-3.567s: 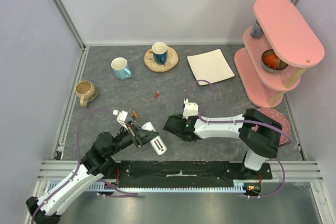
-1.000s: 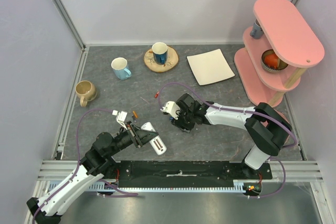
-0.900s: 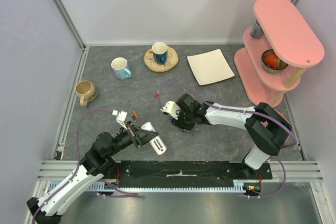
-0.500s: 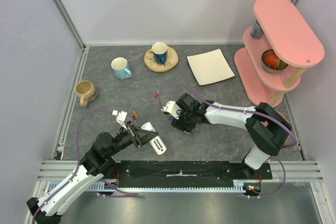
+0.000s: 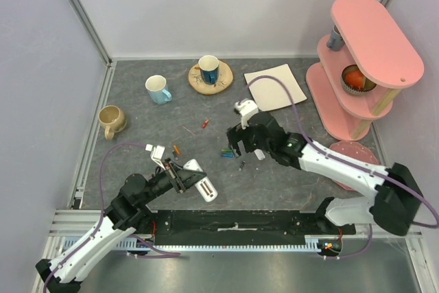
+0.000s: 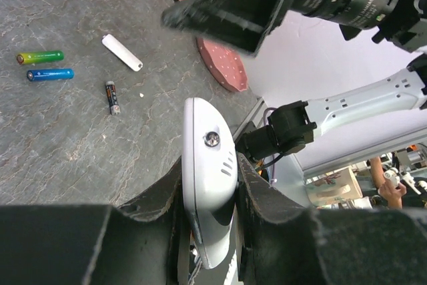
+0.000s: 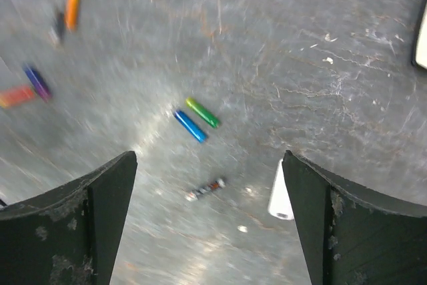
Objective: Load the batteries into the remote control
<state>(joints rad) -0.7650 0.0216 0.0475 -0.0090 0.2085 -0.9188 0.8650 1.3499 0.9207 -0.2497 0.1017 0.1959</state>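
My left gripper point(image 5: 180, 175) is shut on the white remote control point(image 5: 203, 184), which sits pinched between both fingers point(image 6: 209, 185) above the table's near side. My right gripper point(image 5: 245, 145) hangs open and holds nothing point(image 7: 209, 165). Below it lie batteries: a green one point(image 7: 202, 112) and a blue one point(image 7: 190, 125) side by side point(image 5: 226, 152), and a dark one point(image 7: 205, 189). A flat white battery cover rests by the right finger. Farther off lie a red battery point(image 5: 204, 123), an orange one point(image 5: 176, 149) and a purple one point(image 7: 37, 81).
At the back stand a light blue mug point(image 5: 158, 89), a tan mug point(image 5: 110, 120), a blue mug on a wooden coaster point(image 5: 208, 68) and a white square plate point(image 5: 276, 86). A pink tiered shelf point(image 5: 367, 53) and a pink disc point(image 5: 357, 152) are on the right.
My right gripper has opened wide and risen up and toward the back of the table; the green and blue batteries now show on the table where it was. The left arm and remote have not moved.
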